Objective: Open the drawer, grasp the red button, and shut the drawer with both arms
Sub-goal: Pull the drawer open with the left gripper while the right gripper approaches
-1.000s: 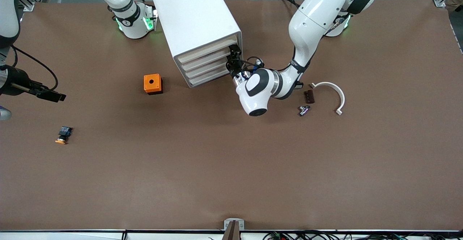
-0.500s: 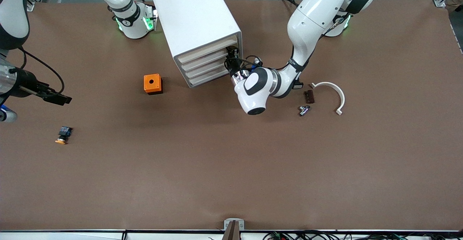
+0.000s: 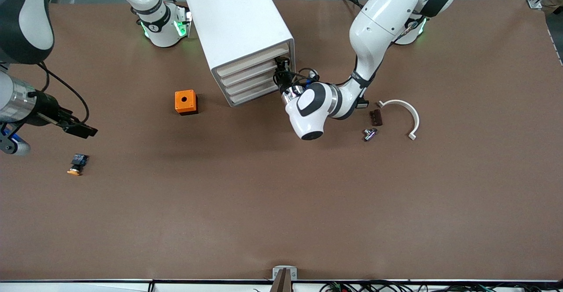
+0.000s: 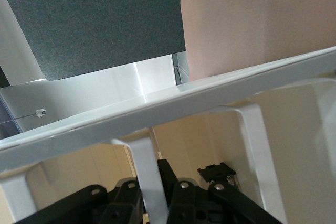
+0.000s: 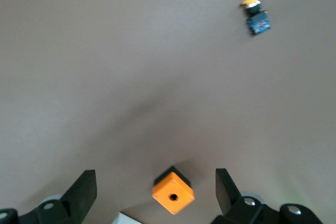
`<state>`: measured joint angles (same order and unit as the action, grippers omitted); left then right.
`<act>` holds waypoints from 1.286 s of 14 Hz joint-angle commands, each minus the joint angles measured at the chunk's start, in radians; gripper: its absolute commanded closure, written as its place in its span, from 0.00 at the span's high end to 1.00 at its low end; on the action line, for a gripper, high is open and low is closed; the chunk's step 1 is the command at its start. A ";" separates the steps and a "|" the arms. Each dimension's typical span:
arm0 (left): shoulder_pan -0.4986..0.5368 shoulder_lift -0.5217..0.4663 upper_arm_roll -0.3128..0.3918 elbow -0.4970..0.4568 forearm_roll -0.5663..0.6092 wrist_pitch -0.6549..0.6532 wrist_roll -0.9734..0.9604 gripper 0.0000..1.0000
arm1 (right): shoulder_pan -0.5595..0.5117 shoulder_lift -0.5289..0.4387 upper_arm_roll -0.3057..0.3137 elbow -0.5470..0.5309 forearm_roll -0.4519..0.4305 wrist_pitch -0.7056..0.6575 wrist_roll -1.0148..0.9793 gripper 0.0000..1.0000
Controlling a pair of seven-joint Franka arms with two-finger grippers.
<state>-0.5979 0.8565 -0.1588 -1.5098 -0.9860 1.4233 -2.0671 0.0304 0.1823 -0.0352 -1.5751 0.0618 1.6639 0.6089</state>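
the button is not in view: no red cap shows anywhere, so you should judge it sits inside one of the shut drawers of the cabinet (image 3: pixel 239 37), which stands toward the bases. your left pincer (image 3: pixel 283 73) is pressed up to the drawer fronts at the end nearest the left arm; in the left wrist view its fingers (image 4: pixel 181 192) straddle a white handle (image 4: pixel 149 179) of a drawer, placed so a pull would draw it out. they have clamped on it.

your right pincer (image 3: pixel 78 127) hangs over the tabletop (image 3: pixel 281 204) at the right arm's end, its fingers (image 5: pixel 84 190) spread wide and empty, probably kept free to reach into the drawer.

mind the decoys: the yellow-capped button (image 3: pixel 77 163) lies below that pincer, nearer the front camera, and the orange box (image 3: pixel 185 102) sits beside the cabinet. neither is your target. the white arc (image 3: pixel 402 116) and small parts (image 3: pixel 373 125) lie well apart, by the left arm.
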 commanded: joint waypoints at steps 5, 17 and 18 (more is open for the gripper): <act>0.072 -0.004 0.007 0.040 -0.042 -0.009 0.013 0.10 | 0.135 0.012 -0.003 -0.008 0.013 0.037 0.280 1.00; 0.217 0.001 0.015 0.083 -0.042 0.025 0.025 0.17 | 0.457 0.051 -0.003 -0.060 0.013 0.164 0.728 1.00; 0.233 0.003 0.015 0.085 -0.043 0.026 0.025 0.17 | 0.480 0.063 -0.003 -0.060 0.013 0.190 0.773 1.00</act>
<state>-0.3887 0.8566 -0.1425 -1.4487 -0.9972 1.4547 -2.0458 0.4661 0.2287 -0.0291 -1.6284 0.0656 1.8124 1.3127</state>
